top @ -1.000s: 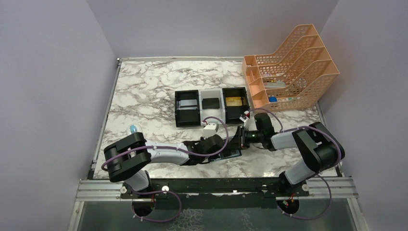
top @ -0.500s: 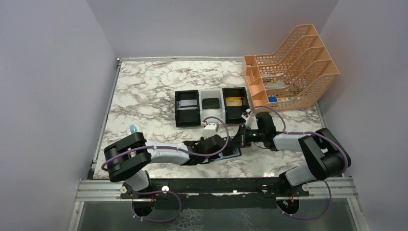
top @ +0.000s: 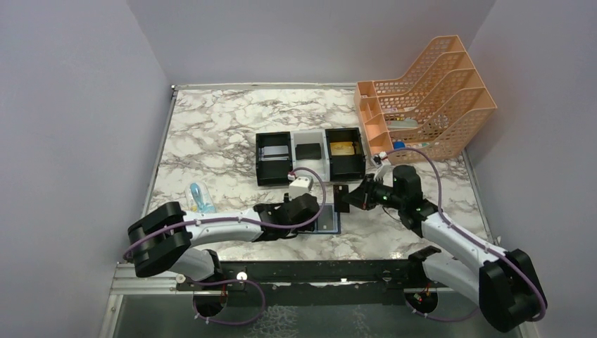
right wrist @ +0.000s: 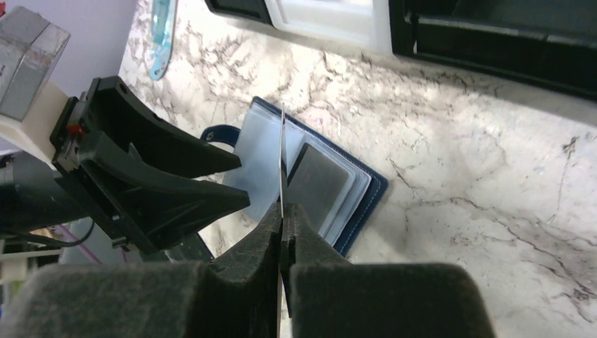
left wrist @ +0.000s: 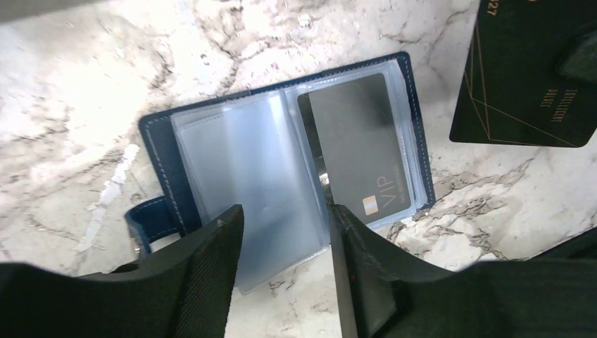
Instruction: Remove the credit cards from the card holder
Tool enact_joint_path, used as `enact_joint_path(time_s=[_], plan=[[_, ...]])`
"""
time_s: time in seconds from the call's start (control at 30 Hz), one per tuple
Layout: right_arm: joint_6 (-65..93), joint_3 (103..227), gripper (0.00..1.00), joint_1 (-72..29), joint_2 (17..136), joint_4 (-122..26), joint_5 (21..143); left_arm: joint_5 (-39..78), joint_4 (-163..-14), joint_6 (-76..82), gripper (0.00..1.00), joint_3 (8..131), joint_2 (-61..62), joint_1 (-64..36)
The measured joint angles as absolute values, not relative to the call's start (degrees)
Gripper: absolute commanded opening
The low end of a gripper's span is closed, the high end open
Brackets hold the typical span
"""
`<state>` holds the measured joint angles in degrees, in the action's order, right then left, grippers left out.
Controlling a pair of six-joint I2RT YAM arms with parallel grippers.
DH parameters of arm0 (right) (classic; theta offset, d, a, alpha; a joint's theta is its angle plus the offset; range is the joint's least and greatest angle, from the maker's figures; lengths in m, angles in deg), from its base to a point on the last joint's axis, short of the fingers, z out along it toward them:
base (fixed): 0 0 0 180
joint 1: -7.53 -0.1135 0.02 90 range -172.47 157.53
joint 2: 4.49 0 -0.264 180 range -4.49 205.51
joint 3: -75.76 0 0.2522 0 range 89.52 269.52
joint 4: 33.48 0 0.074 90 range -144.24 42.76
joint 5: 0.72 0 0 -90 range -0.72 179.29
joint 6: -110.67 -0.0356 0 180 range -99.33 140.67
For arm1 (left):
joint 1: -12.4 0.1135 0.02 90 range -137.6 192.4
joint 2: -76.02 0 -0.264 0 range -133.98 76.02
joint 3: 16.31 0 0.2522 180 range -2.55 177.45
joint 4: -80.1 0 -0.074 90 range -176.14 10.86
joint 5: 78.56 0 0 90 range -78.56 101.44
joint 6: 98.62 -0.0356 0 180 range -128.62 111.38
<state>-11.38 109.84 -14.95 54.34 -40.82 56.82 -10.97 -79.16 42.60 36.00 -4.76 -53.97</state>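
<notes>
The card holder (left wrist: 162,151), navy blue with clear pockets, lies open and flat on the marble. A grey credit card (left wrist: 355,141) sits in its right pocket. My left gripper (left wrist: 285,211) hovers open over the holder's near edge, nothing between its fingers. My right gripper (right wrist: 283,211) is shut on a black credit card (left wrist: 531,77), held clear above the table just right of the holder. That black card (right wrist: 282,141) shows edge-on in the right wrist view. From above, the holder (top: 329,220) lies between the left gripper (top: 317,213) and the right gripper (top: 357,198).
Behind the holder stand a black tray (top: 273,167), a white tray (top: 308,163) holding a black card, and a black tray (top: 346,167) holding a gold card (top: 343,148). A peach mesh rack (top: 422,98) stands back right. A small blue object (top: 199,197) lies at left.
My right gripper has drawn the black card out of the holder and pulled back to the right. My left gripper has opened, let go of the holder and risen a little.
</notes>
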Motion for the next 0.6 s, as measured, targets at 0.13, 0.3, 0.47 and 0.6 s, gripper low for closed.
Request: enact_joint_path(time_s=[0.13,0.3,0.47,0.6], plan=[[-10.3,108.4,0.01,-15.0,48.0,-40.4,58.0,-10.9,-77.3,40.0,0.71,36.0,-0.5,-52.7],[-7.7,107.9,0.01,-15.0,42.2,-37.5,59.6,-9.1,-74.7,36.1,0.83,36.0,6.8,-47.2],[-3.8,109.5,0.01,-15.9,44.1,-36.1,62.3,-7.2,-71.1,33.4,0.99,35.9,15.7,-37.4],[2.8,115.5,0.01,-21.7,50.6,-37.0,67.7,-7.7,-65.8,32.0,0.99,36.1,21.9,-31.6]])
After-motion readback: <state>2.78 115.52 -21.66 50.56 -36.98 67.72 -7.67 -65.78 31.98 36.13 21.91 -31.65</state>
